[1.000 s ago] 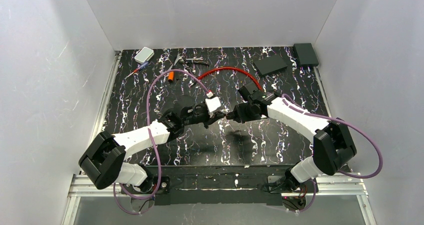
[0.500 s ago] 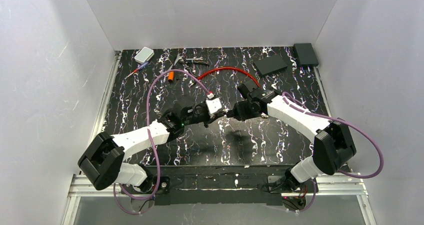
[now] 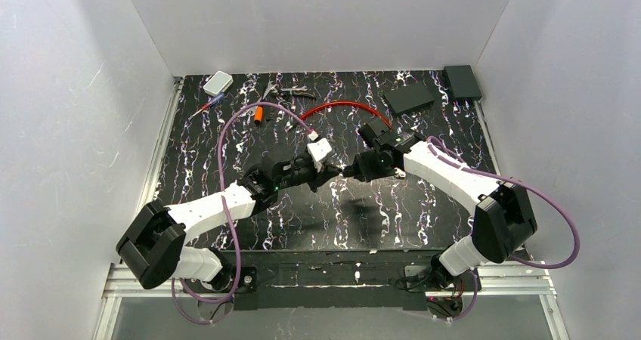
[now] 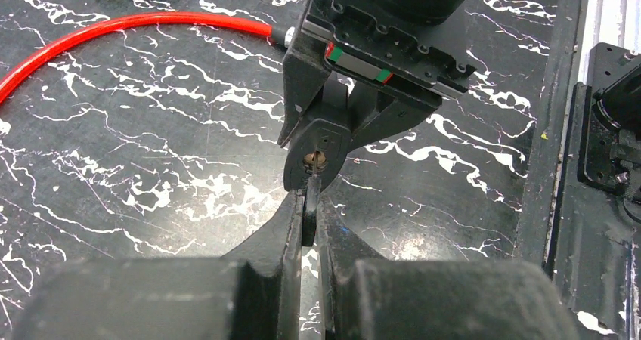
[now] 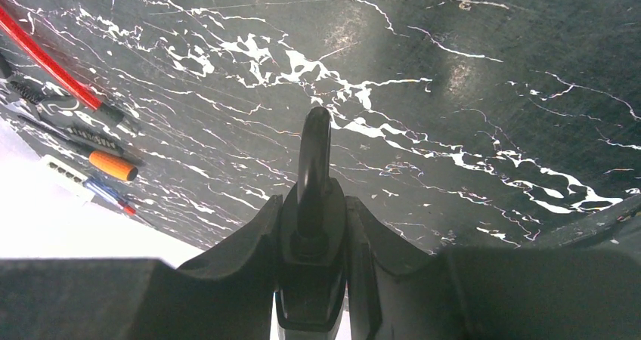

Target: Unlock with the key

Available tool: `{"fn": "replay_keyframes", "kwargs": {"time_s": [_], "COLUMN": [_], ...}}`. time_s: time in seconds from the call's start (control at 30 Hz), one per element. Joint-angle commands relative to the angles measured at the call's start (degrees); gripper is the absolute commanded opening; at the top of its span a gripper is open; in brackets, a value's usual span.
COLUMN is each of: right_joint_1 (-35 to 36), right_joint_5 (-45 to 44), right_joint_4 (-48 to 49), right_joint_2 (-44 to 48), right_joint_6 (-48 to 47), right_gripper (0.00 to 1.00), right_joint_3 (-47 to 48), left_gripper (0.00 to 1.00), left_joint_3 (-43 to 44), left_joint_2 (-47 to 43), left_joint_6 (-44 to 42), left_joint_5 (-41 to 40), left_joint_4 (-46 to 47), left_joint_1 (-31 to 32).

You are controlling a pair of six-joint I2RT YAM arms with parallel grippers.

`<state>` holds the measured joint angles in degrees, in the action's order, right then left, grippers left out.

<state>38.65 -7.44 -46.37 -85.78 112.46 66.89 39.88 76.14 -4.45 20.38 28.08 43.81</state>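
- The left tool (image 4: 308, 204) is pinched tight on the key (image 4: 310, 230); the key's long axis points straight ahead, its tip at the lock (image 4: 325, 132) keyway.
- The right tool (image 5: 312, 204) clamps the lock, raised above mid-surface (image 4: 151, 143).
- The red cable (image 4: 128, 24) lies beyond, apart.

Bright, even overhead light; white enclosure walls (image 3: 75, 128) slightly washed out. Soft shadows on glossy black white-veined tabletop (image 3: 317, 223). Right wrist view: sheen patch, possibly lamp glare. Blur on left gripper (image 4: 308, 211) nearest lens.
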Motion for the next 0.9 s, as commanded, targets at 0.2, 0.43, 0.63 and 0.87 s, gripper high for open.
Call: {"fn": "replay_keyframes", "kwargs": {"time_s": [0.2,0.43,0.63,0.87], "right_joint_1": [2.0,2.0,2.0,2.0], "right_joint_5": [7.0,13.3,10.4,10.5], "right_joint_4": [3.1,11.7,11.6,11.9], "right_joint_2": [0.4,2.1,5.5,6.9], "right_joint_6": [1.0,3.5,4.4,4.8], "right_gripper": [0.01,0.01,0.01,0.01], "right_joint_3": [4.6,-0.6,-1.6,-1.8], "left_gripper": [0.0,0.0,0.0,0.0], "left_joint_3": [-1.0,-2.5,-3.8,-4.9], "left_joint_2": [0.1,0.6,-0.9,-1.1], "left_joint_6": [-20.6,-1.9,10.0,11.1], "left_joint_5": [-3.1,-7.5,-11.2,-9.1], "left_joint_4": [-0.7,7.9,8.6,8.6], "left_joint_1": [0.5,0.4,0.4,0.2]}}
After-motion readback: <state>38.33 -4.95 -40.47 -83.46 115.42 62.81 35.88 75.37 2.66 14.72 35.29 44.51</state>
